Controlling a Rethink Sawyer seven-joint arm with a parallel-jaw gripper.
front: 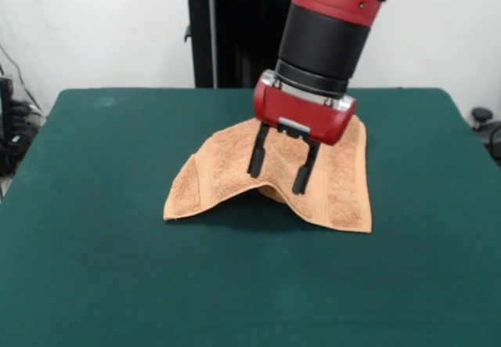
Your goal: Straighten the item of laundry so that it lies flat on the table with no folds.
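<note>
The item of laundry (223, 175), a peach terry towel, lies near the middle of the green table (94, 269). Its near edge arches up in the centre, while its left corner (168, 215) and right corner (364, 228) rest on the cloth. A flat band runs along the right side. My gripper (279, 178) hangs tilted over the raised hump, open. Both black fingers (255, 159) stand apart, their tips at the top of the arch. Whether the tips touch the towel I cannot tell. The part of the towel behind the red gripper body is hidden.
The black pedestal (235, 34) stands beyond the table's far edge. Cables and dark equipment (12, 128) sit off the left edge, and a dark object (485, 124) sits off the right edge. Bare green cloth surrounds the towel on all sides.
</note>
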